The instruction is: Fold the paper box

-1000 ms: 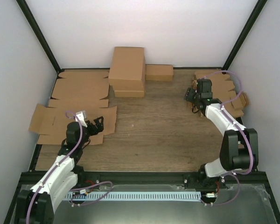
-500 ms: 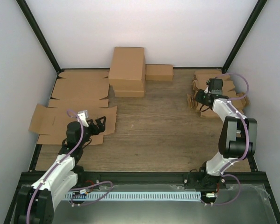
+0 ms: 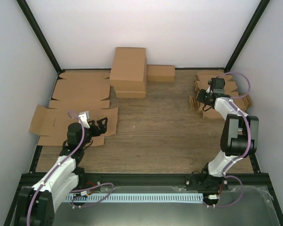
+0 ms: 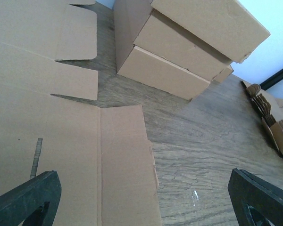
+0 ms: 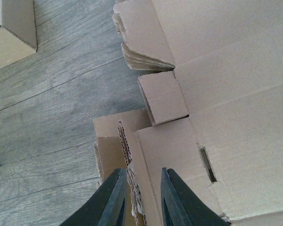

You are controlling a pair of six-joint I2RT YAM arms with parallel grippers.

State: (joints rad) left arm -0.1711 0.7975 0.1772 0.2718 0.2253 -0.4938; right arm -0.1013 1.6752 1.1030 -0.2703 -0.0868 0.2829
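Cardboard blanks lie in a stack [image 3: 230, 88] at the upper right of the overhead view, on the wooden table [image 3: 155, 136]; the paper box [image 5: 174, 141] is the top blank there, flat and unfolded. The right pincer [image 3: 201, 100] is at the stack's left edge; in the wrist view its fingers [image 5: 114, 200] stand close together, not yet clamped on the corrugated edge of the paper box. The left pincer [image 3: 100, 125] hangs at the lower left, jaws wide apart and holding nothing, above the right edge of a large flat cardboard sheet [image 3: 54, 123]; a second sheet [image 3: 80, 88] lies behind it. Closed brown boxes [image 3: 128, 70] are piled at the upper middle, against the back wall.
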